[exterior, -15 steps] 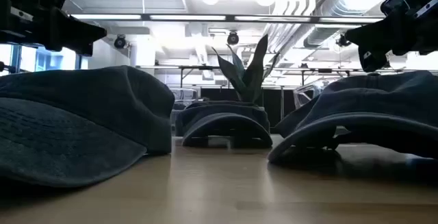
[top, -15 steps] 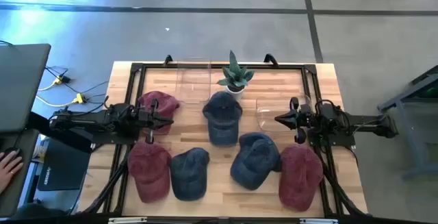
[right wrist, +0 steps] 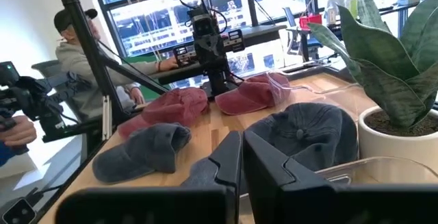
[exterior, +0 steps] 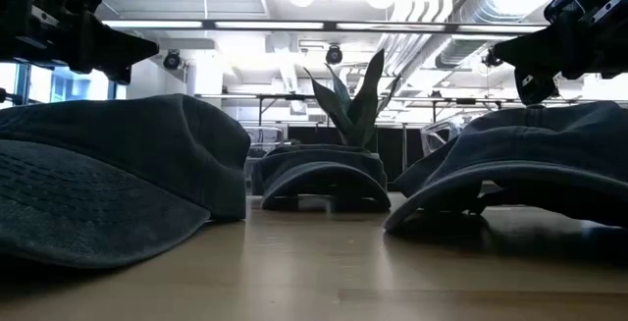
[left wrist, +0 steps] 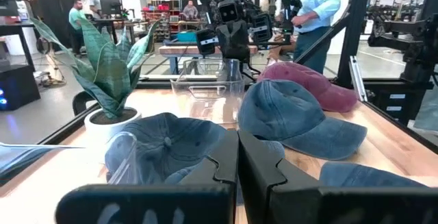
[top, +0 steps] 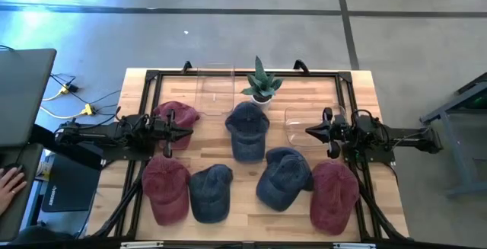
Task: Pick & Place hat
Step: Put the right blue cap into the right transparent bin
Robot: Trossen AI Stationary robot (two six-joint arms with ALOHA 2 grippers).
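Observation:
Six hats lie crown up on the wooden table (top: 358, 89). A red hat (top: 175, 114) lies far left and a blue hat (top: 246, 129) in the middle. Along the near edge lie a red hat (top: 165, 189), two blue hats (top: 211, 192) (top: 284, 177) and a red hat (top: 334, 196). My left gripper (top: 189, 132) (left wrist: 237, 142) hovers shut at the table's left, pointing level toward the middle hat (left wrist: 171, 145). My right gripper (top: 310, 132) (right wrist: 242, 138) hovers shut at the right, facing it across the same hat (right wrist: 308, 131). Neither touches anything.
A potted plant (top: 262, 83) stands at the far middle. One clear container (top: 215, 89) stands left of the plant, and another (top: 308, 125) sits just under my right gripper. A black frame (top: 152, 78) borders the table. People stand in the room beyond.

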